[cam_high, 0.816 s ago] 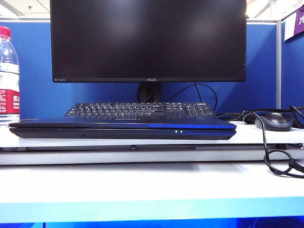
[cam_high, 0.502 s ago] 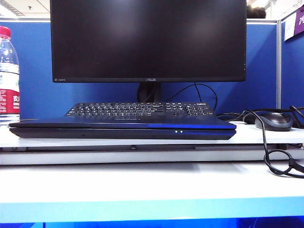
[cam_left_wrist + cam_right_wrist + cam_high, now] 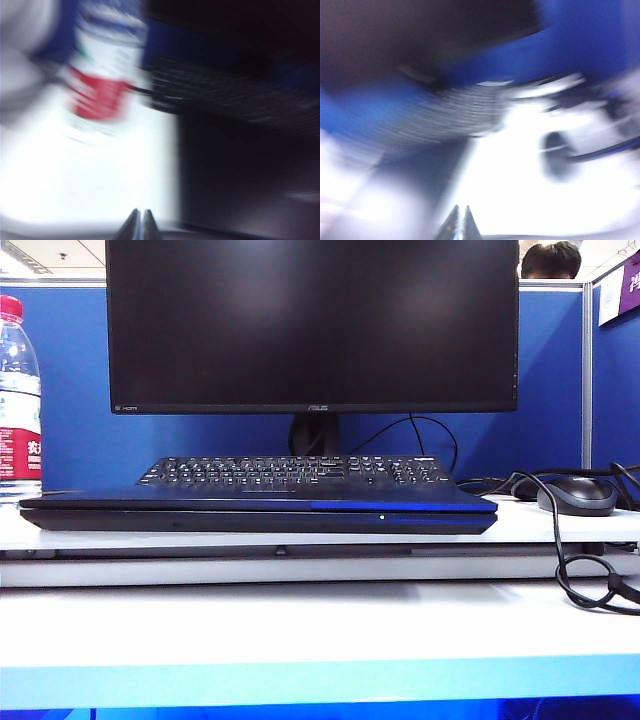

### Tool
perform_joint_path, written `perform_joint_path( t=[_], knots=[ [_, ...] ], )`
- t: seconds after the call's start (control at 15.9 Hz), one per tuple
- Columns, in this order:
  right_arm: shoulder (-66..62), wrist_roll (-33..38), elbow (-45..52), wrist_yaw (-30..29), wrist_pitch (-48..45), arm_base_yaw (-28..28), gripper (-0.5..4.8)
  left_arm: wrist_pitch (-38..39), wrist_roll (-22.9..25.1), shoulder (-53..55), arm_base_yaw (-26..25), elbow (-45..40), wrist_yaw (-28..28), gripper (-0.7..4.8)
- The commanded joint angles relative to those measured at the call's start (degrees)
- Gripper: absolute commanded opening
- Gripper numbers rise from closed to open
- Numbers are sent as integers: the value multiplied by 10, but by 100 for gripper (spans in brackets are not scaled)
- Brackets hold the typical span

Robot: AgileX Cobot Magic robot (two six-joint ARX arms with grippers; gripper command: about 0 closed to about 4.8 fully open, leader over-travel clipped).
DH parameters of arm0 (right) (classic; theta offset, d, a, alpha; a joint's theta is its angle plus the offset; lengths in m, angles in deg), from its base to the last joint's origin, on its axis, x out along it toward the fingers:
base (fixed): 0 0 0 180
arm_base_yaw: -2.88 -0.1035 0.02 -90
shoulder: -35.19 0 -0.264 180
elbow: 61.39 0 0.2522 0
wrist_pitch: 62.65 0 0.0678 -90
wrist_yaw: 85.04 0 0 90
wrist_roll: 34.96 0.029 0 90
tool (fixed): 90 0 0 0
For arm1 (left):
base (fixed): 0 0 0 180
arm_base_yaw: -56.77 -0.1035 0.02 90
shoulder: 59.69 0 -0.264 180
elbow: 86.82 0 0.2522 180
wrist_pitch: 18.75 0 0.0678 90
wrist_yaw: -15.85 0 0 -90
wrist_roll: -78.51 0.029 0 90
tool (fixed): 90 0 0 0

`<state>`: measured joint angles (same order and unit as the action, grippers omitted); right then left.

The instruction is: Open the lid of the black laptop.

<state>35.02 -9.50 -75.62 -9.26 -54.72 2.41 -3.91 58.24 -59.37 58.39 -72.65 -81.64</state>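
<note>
— Where is the black laptop (image 3: 258, 511) now?

— It lies flat on the white worktop (image 3: 300, 625), its lid (image 3: 250, 500) shut down on the base, long axis running side to side. In my left wrist view it is the dark slab (image 3: 240, 170) ahead of my left gripper (image 3: 140, 220) and off toward my right arm; in my right wrist view the dark slab (image 3: 415, 180) sits ahead of my right gripper (image 3: 460, 216), off toward my left arm. So it lies between my two arms.

— Which arm is nearer?

— I cannot tell; both wrist views are smeared, and neither arm shows in the exterior view.

— And the jaws?

— On each side the tips meet, holding nothing.

— What else is about?

— Behind the laptop a separate keyboard (image 3: 295, 471) and a big monitor (image 3: 312, 325). A water bottle (image 3: 18, 400) stands beyond my left jaws, a mouse (image 3: 577, 494) beyond my right. I judge the lift must start at the lid's near edge.
</note>
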Motion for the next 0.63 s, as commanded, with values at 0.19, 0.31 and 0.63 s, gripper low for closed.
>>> perform_joint_path(
  t=[0.19,0.31,0.63],
  knots=[
    [1,379,2,-74,-227,-1,-1,-122,-356,-1,0,1,-300,22],
    [1,378,-14,-46,-395,-1,1,-335,-477,-1,0,7,-323,22],
    [-45,229,-258,-126,-200,0,14,-269,-432,34,-1,269,-335,26]
  ],
)
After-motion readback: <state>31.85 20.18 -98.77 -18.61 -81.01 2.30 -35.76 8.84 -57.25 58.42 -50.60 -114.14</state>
